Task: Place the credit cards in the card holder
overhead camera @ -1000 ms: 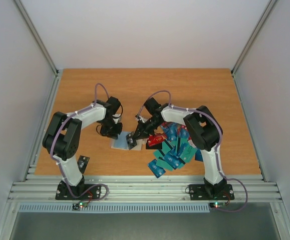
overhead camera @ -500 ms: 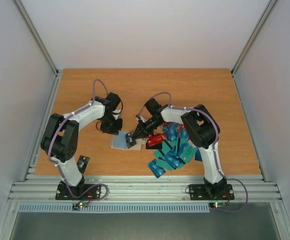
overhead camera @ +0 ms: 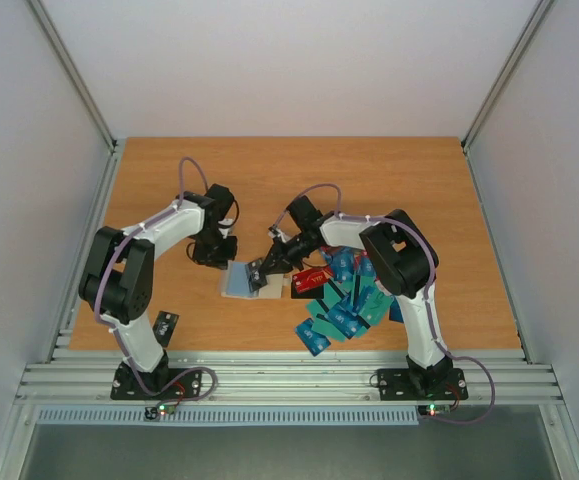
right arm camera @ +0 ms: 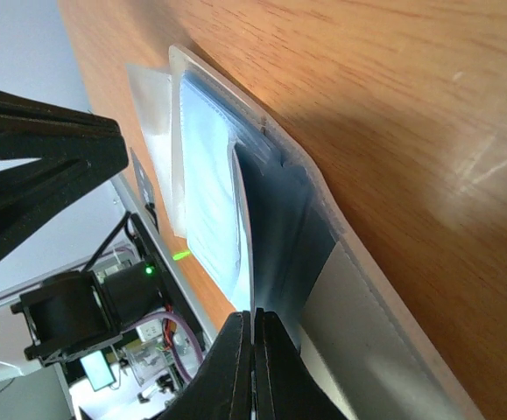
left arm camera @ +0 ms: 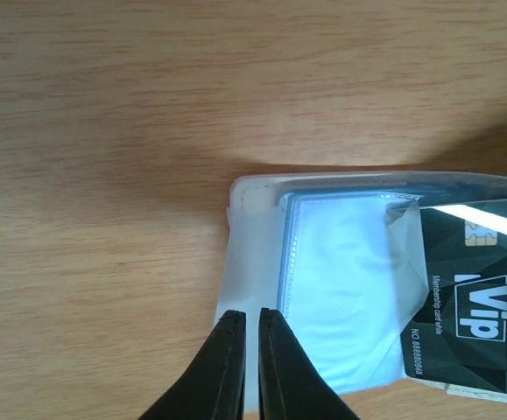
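**A:** Where's the card holder?

**B:** We see it lying open on the table, in the near half, a bit left of centre. The clear sleeves face up.

**A:** And the right gripper?

**B:** Fingers are pressed together on a black card. It's tilted, with its edge at the sleeves on the holder's right side.

**A:** And the left gripper?

**B:** Fingers are nearly together, a sliver of gap, nothing in it. It sits over the holder's left edge. We can't tell if it touches.

**A:** Other credit cards?

**B:** Heaped by the near edge, right of centre, just beside the holder. Mostly teal and blue, a few red.
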Robot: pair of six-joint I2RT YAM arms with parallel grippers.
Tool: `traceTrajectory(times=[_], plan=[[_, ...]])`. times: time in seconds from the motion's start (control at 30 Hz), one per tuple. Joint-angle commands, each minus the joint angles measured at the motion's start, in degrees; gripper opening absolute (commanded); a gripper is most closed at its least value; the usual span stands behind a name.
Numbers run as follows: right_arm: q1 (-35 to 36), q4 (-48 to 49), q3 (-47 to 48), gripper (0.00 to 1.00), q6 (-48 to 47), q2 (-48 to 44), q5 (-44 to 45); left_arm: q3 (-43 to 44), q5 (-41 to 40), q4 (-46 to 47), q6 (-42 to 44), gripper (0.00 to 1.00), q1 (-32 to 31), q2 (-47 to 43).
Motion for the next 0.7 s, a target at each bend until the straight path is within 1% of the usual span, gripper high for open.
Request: traceTrajectory(times=[0.0,0.3,0.67], plan=[[1.42,4.59,-1.11,0.01,2.47,1.49,2.32,-1.37,-0.02,-0.22,0.56,0.08,1.4,1.35],[2.49,11.86,-4.78,0.01,6.05,0.41,5.27,-4.87,2.43,1.15,0.4,0.09,2.43,2.83],[3.7,15.58,-6.45,0.01,8.9,-0.23,7.65,-9.3,8.12,4.31,-1.18,0.09,2.43,2.6]])
